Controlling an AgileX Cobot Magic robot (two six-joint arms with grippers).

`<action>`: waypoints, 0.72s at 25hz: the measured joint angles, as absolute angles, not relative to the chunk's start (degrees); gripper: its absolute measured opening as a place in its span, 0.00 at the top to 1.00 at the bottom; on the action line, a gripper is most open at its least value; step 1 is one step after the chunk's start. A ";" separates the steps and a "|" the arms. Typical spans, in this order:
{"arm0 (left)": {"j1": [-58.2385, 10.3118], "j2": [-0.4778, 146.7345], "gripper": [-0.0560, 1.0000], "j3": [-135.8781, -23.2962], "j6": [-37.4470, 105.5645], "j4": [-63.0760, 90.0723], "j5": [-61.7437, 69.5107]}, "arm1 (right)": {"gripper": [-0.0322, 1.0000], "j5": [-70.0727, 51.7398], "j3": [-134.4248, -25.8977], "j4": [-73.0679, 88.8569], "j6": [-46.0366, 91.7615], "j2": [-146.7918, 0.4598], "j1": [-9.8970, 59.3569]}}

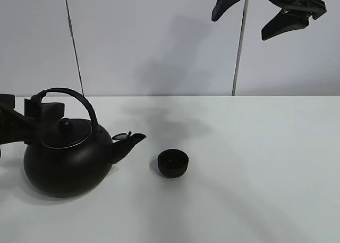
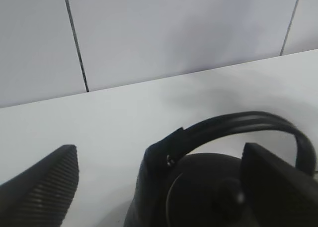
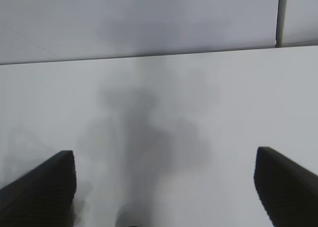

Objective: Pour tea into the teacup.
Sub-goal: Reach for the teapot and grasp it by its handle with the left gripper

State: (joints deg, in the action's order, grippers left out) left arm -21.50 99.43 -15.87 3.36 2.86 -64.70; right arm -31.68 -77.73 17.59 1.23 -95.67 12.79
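Straddling the arched handle (image 1: 74, 97) of the big round black kettle (image 1: 64, 166) at near left, the left gripper (image 2: 164, 185) stood released, jaws wide, apparently placed to lift it. The small matte black handleless teacup (image 1: 173, 162) sat just right of the spout (image 1: 130, 140), suiting a short pour. The right gripper (image 1: 260, 11) hung high, spread, empty.

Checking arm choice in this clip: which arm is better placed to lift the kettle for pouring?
Left. The left gripper is open, its fingers at the handle of the kettle. The right gripper hangs open high above the table, far from kettle and teacup.
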 joint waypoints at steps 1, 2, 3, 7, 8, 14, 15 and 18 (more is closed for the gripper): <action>-21.50 100.26 0.35 -15.87 3.36 3.16 -64.78 | 0.32 -31.68 -77.73 17.59 1.23 -95.67 12.79; -21.48 100.87 0.35 -15.87 3.36 3.57 -64.78 | 0.32 -31.68 -77.73 17.59 1.18 -95.67 12.79; -21.48 101.43 0.35 -15.87 3.36 3.86 -64.98 | 0.32 -31.68 -77.73 17.59 1.18 -95.67 12.79; -21.48 102.02 0.35 -15.99 4.41 5.63 -65.96 | 0.32 -31.61 -77.73 17.64 1.18 -95.67 12.79; -21.48 102.02 0.35 -15.99 5.17 6.02 -65.96 | 0.32 -31.56 -77.73 17.64 1.18 -95.67 12.79; -20.34 102.06 0.35 -17.23 6.80 6.68 -65.96 | 0.32 -31.56 -77.73 17.64 1.18 -95.67 12.79; -20.06 102.06 0.35 -17.63 6.77 6.57 -65.96 | 0.32 -31.56 -77.73 17.64 1.18 -95.67 12.79; -19.34 102.06 0.35 -18.92 6.91 5.54 -65.89 | 0.32 -31.56 -77.73 17.64 1.18 -95.67 12.79</action>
